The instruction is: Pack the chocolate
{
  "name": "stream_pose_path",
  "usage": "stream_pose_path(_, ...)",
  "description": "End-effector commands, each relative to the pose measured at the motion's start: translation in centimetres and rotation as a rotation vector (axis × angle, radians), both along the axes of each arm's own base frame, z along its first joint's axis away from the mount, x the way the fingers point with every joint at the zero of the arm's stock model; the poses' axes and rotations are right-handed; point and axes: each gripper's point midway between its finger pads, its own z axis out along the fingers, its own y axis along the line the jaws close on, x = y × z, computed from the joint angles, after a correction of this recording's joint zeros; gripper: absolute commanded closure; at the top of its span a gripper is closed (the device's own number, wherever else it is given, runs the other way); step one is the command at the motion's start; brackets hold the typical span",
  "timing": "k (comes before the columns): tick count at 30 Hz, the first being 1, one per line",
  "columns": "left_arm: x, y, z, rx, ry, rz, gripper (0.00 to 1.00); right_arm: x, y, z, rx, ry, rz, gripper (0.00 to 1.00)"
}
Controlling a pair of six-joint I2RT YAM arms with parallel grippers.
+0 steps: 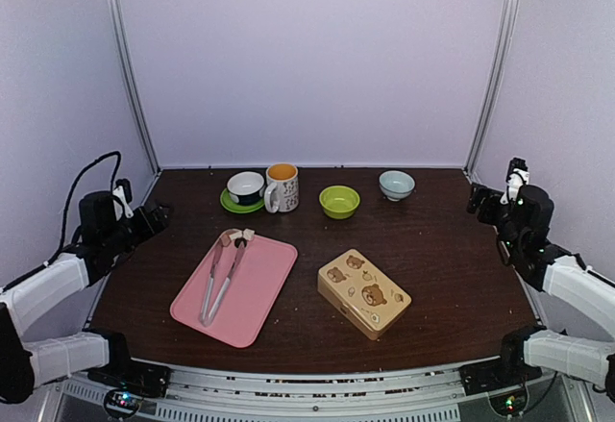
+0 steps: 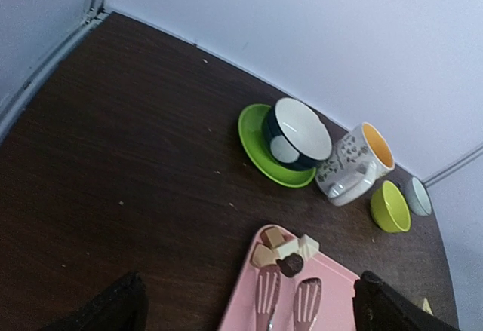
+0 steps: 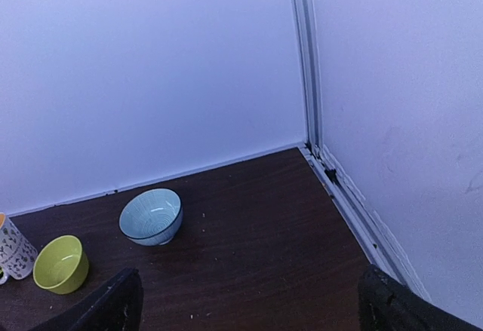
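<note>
Pink tray (image 1: 264, 283), chocolate (image 1: 235, 237) clustered crosswise, far end

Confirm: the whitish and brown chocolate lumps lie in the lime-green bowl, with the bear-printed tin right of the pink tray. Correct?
No. The whitish and brown chocolate lumps lie on the pink tray, at its far end, not in the lime-green bowl, as the left wrist view shows. The cream bear-printed tin is right of it.
</note>
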Motion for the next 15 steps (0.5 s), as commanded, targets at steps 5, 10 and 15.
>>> stream_pose_path(5,-2.2,-6.4,-0.5,-0.099,0.015,-0.189,0.02,-2.9,-1.3,-4.1,0.154,0.221,-0.106,0.0)
stream_pose_path(10,-3.4,-9.3,-0.9,-0.119,0.028,-0.283,0.02,-3.3,2.8,-5.9,0.26,0.34,0.101,0.0)
stream_pose_path(15,-4.6,-12.6,-1.1,-0.112,0.04,-0.383,0.02,-5.1,8.0,-9.0,0.39,0.531,0.343,0.0)
